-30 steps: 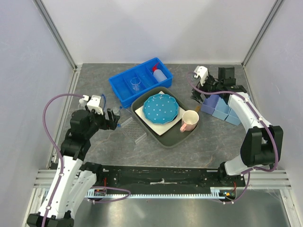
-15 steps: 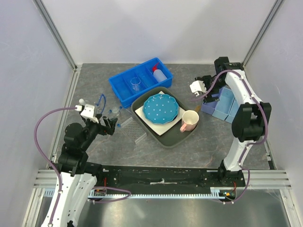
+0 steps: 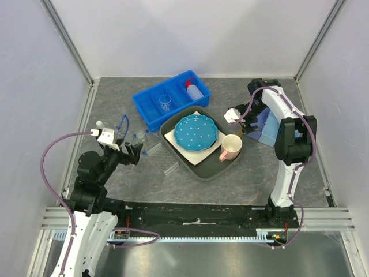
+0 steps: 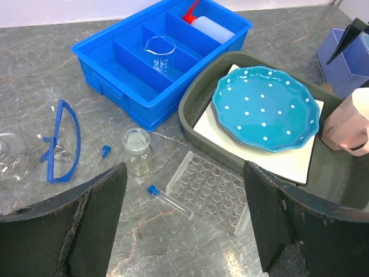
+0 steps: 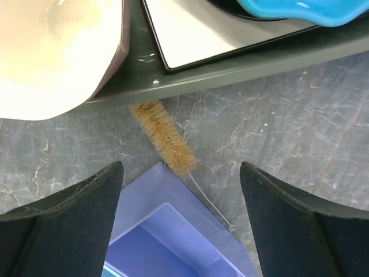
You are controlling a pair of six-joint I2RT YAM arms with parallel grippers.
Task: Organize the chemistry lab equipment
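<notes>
Grey marbled counter [image 3: 242, 173] ran between white walls. The left tool [image 4: 184, 190] hung with its jaws wide apart and empty above the clear rack [image 4: 216, 193] and a blue-capped vial [image 4: 168, 199]. The blue goggles [image 4: 60, 141] lay to the left, beside a clear thing cut off by the frame, perhaps a dish. The right tool [image 5: 181, 173], likewise spread and empty, hovered over the small brush [image 5: 164, 135]. Its upper end vanished under the dark tray [image 5: 230, 63], and its wire lay just beside the purple bin [image 5: 155, 231].

Small brush [image 5: 164, 135] between tray [image 5: 230, 57] and bin [image 5: 151, 232]
</notes>
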